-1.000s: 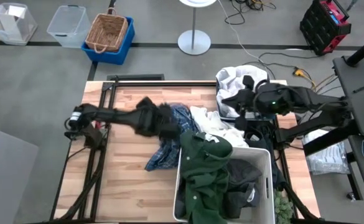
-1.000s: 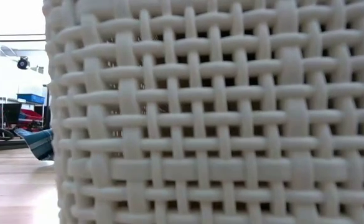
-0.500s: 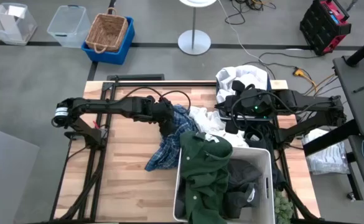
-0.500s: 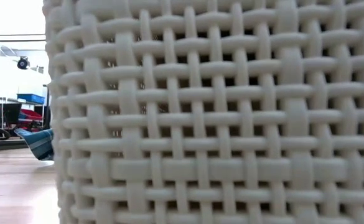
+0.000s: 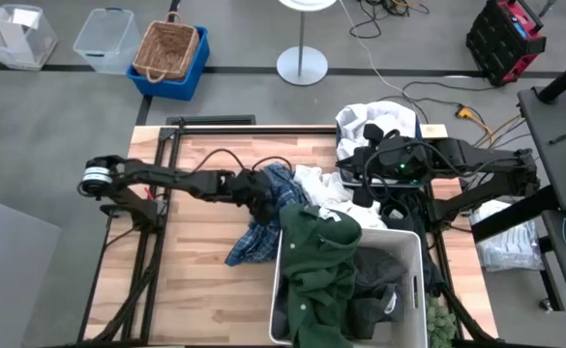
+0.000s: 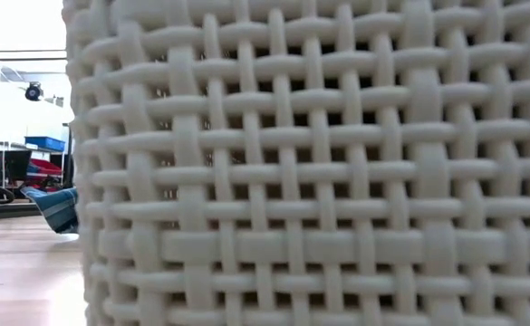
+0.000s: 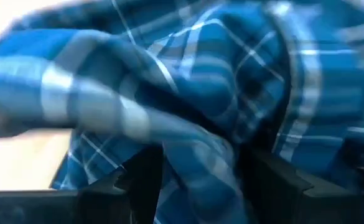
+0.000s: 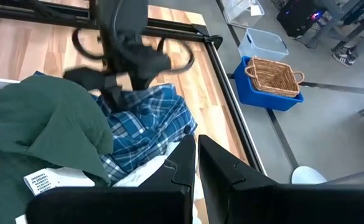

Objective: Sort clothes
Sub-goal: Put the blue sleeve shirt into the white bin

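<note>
Plaid shirt (image 5: pixel 263 217) now under left gripper (image 5: pixel 266 196), fingers astride a fold, arm lower than before, right gripper (image 5: pixel 360 189) clenched, one green shirt (image 5: pixel 316 256), one white basket (image 5: pixel 413 253).

grey floor (image 5: pixel 50 126), wicker basket (image 5: pixel 166 48), lamp base (image 5: pixel 302 66)

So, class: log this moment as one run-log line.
left gripper: closing around plaid shirt | right gripper: shut, waiting | green shirt: in white basket
</note>
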Controlling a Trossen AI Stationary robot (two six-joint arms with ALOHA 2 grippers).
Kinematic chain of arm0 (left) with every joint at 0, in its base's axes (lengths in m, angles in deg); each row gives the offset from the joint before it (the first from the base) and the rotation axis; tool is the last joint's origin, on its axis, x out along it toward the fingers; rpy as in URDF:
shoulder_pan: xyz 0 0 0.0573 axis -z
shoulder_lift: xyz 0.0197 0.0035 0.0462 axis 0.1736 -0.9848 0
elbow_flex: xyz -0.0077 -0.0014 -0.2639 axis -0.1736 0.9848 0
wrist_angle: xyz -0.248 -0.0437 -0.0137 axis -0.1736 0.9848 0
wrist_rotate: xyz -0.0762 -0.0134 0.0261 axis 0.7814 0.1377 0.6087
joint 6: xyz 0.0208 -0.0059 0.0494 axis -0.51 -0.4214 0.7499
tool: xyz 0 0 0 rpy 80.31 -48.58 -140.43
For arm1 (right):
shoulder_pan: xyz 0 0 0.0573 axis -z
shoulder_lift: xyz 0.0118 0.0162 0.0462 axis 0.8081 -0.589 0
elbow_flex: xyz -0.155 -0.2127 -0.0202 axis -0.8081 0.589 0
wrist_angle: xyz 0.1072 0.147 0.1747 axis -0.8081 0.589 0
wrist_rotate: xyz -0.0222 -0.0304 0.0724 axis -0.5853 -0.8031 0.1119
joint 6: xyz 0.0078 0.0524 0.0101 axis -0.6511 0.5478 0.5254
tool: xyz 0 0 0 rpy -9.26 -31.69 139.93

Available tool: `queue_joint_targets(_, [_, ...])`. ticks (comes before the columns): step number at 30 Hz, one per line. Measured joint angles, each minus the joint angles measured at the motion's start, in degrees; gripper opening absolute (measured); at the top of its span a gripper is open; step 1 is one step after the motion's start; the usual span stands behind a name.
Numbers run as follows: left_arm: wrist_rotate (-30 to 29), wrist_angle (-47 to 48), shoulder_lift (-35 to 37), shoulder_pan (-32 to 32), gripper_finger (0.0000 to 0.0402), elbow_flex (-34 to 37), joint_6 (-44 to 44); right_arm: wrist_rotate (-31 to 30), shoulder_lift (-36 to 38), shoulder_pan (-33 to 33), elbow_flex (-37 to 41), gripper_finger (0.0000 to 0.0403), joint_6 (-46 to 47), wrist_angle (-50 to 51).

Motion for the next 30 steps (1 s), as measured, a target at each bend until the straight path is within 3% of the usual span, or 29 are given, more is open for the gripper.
queue_joint_targets(5, [-2.14,-5.84,-3.63,-0.44,0.0157,1.93,0.78,0.00,0.07,0.00,0.00,0.0013,0.00,0.02])
queue_joint_targets(9, [-5.17,-5.09,-5.29,-0.14,0.0042,1.31,1.48,-0.02,0.05,0.02,0.00,0.0013,-0.36,0.02])
queue_joint_targets(11, [-5.23,-4.90,-4.50,-0.14,0.0015,0.47,1.85,-0.02,-0.04,0.02,0.00,0.0013,-1.02,0.01])
queue_joint_targets(16, [-8.73,5.45,0.73,0.89,0.0002,-5.27,5.16,-0.02,-0.69,0.02,0.02,0.0013,-3.04,-0.04])
queue_joint_targets(23, [-15.36,20.22,8.35,4.44,0.0000,-19.59,11.45,1.09,-2.64,0.05,0.02,0.0020,-4.96,-1.80])
queue_joint_targets(26, [-15.32,20.80,9.90,5.50,0.0000,-25.73,15.84,5.45,-4.74,0.07,0.02,0.0048,-6.11,-4.85])
queue_joint_targets(30, [-15.16,23.55,10.12,6.92,0.0000,-34.37,20.54,5.99,-7.75,0.06,0.02,0.0113,-8.53,-10.56])
